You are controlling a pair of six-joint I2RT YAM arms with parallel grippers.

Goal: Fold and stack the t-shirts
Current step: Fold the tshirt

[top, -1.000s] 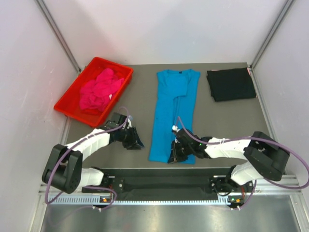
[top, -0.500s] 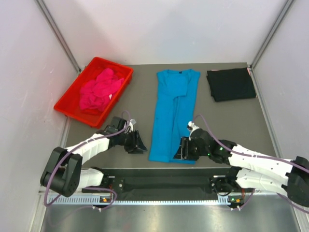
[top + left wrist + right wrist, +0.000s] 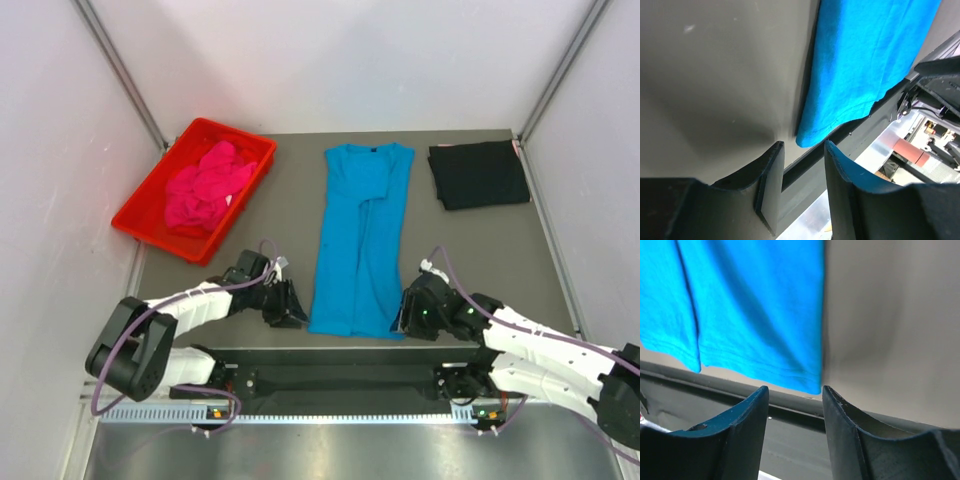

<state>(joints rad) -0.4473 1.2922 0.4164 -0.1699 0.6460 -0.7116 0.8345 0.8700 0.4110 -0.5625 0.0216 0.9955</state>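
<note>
A grey table [image 3: 280, 220] carries three t-shirts. The turquoise-blue shirt [image 3: 360, 240] lies flat in the middle, folded lengthwise into a long narrow strip. Its collar points to the far edge and its hem reaches almost to the near edge. In the top view one sleeve is folded across the chest.

The black shirt [image 3: 479, 174] lies folded into a neat rectangle at the far right corner, well apart from the blue one. The magenta-pink shirt [image 3: 207, 186] sits crumpled in a heap inside a red tray [image 3: 158, 240], which stands at an angle at the far left corner.

Both arms reach low over the near edge, one on each side of the blue shirt's hem. The left gripper [image 3: 290, 308] sits just beside the hem's left corner. In its wrist view the two dark fingers [image 3: 771, 175] stand apart with nothing between them, and the blue corner [image 3: 801, 140] lies on the table right in front of the gap, so this gripper is released and holds no cloth.

The right gripper [image 3: 405, 318] sits just beside the hem's right corner. Its wrist view shows its fingers [image 3: 747, 425] spread too, with bare table and the dark near edge in the gap; the stitched hem corner [image 3: 812, 385] lies just ahead of the tips, not pinched
</note>
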